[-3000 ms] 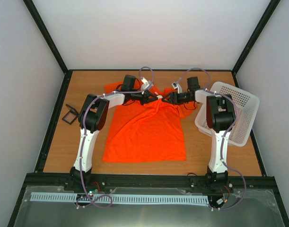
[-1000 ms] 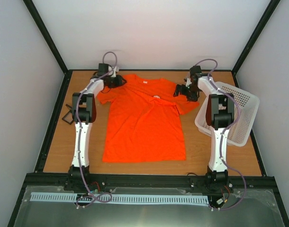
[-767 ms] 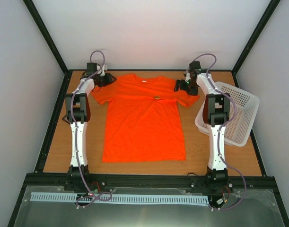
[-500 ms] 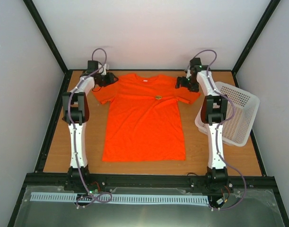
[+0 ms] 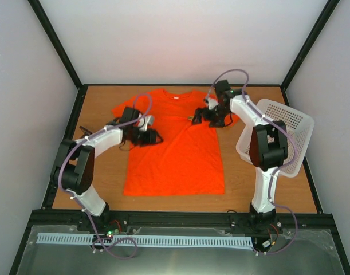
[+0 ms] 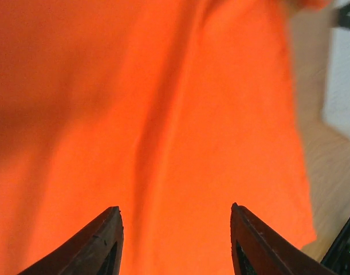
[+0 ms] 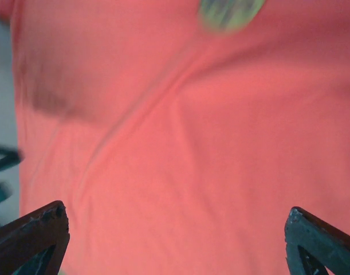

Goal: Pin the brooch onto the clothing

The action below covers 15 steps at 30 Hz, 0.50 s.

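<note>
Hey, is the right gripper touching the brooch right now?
Apart. The right wrist view shows the brooch lying on the orange T-shirt beyond the right gripper, whose fingertips stand wide open with bare fabric between them and it.

- The orange T-shirt point(image 5: 175, 154) lay spread flat on the surface point(image 5: 238, 186), neck far, hem near, lightly creased.
- The small round golden brooch point(image 7: 229, 10) sat on its upper chest, right of centre.
</note>
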Tool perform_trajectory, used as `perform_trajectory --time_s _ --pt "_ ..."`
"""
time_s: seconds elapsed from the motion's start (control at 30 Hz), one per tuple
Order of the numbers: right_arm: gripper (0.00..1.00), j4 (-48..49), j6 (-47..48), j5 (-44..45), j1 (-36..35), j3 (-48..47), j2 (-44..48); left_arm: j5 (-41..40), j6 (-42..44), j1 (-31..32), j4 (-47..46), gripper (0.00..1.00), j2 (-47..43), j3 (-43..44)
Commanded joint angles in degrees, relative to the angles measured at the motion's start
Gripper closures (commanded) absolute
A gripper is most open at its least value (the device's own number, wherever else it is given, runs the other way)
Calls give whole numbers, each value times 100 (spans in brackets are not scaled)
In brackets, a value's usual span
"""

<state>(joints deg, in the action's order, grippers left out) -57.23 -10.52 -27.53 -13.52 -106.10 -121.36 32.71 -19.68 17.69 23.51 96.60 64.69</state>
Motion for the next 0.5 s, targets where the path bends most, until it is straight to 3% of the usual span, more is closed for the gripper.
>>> perform_trajectory --time_s 0.0,0.3,0.47 --pt "0 867 -149 -529 -277 1716 789 24 -970 -29 -388 47 -447 -1250" --pt "0 1642 57 93 -287 4546 1949 147 -2177 -29 -906 43 -1375 -3144" --pt "0 1622 -108 260 -279 5479 2824 -98 -2454 -29 -584 42 -2278 -3701"
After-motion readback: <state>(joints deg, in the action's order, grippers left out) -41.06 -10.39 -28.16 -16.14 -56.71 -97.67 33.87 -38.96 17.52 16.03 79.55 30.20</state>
